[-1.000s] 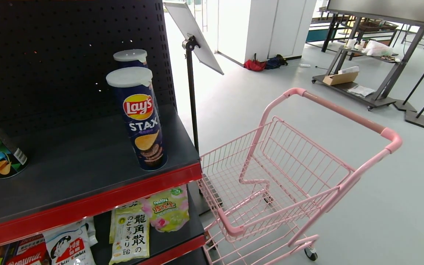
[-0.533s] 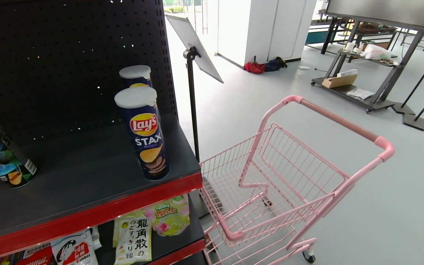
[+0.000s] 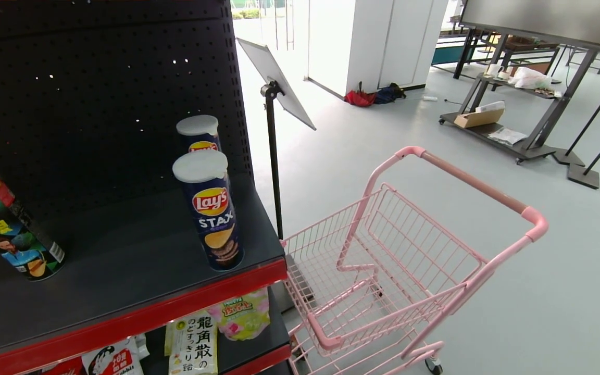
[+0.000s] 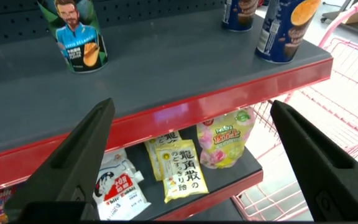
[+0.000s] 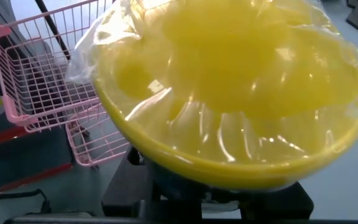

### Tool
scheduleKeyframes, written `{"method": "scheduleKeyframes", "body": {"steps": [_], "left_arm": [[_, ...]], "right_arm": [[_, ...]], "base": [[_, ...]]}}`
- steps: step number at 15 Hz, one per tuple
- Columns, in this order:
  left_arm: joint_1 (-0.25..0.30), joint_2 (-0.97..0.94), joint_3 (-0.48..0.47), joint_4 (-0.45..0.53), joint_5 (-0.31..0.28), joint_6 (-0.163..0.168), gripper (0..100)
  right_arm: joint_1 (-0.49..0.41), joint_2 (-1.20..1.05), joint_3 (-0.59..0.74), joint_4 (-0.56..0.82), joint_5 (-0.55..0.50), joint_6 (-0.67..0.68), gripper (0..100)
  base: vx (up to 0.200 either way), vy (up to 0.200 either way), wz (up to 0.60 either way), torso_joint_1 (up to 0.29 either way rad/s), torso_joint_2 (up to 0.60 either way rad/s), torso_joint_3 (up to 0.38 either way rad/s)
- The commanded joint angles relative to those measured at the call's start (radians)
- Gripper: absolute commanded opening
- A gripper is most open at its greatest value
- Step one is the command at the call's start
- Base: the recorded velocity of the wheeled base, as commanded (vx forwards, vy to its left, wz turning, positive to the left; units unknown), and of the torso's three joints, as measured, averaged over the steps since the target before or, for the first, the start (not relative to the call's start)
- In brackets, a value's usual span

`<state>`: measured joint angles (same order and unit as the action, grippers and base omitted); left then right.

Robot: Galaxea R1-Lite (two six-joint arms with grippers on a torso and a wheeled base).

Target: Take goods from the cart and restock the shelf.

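The left tool is released, its fingers wide apart before the red edge of the shelf. The right tool grasps a yellow-lidded can in clear wrap, above the floor beside the pink cart. On the shelf two blue cans stand at the cart-side end, one behind the other, and a green can stands well apart.

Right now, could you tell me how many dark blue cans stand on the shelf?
2: the front can at the shelf edge, the rear can directly behind it.
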<state>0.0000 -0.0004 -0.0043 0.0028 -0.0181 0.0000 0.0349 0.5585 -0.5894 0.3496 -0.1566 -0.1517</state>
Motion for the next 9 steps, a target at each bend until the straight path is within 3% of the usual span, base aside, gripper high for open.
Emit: {"method": "scheduleKeyframes", "body": {"steps": [1, 5, 9], "left_arm": [[0.000, 0.000, 0.000, 0.000, 0.000, -0.002, 100], [0.000, 0.000, 0.000, 0.000, 0.001, 0.000, 100], [0.000, 0.000, 0.000, 0.000, 0.000, -0.002, 100]], "right_arm": [[0.000, 0.009, 0.002, 0.000, -0.001, 0.000, 0], [-0.004, -0.005, 0.028, -0.009, -0.006, -0.034, 0], [-0.006, -0.034, 0.072, -0.046, -0.008, -0.037, 0]], "base": [[0.000, 0.000, 0.00, 0.154, -0.36, -0.203], [0.000, 0.000, 0.00, 0.084, -0.19, -0.102], [0.000, 0.000, 0.60, 0.005, -0.01, -0.004]]}}
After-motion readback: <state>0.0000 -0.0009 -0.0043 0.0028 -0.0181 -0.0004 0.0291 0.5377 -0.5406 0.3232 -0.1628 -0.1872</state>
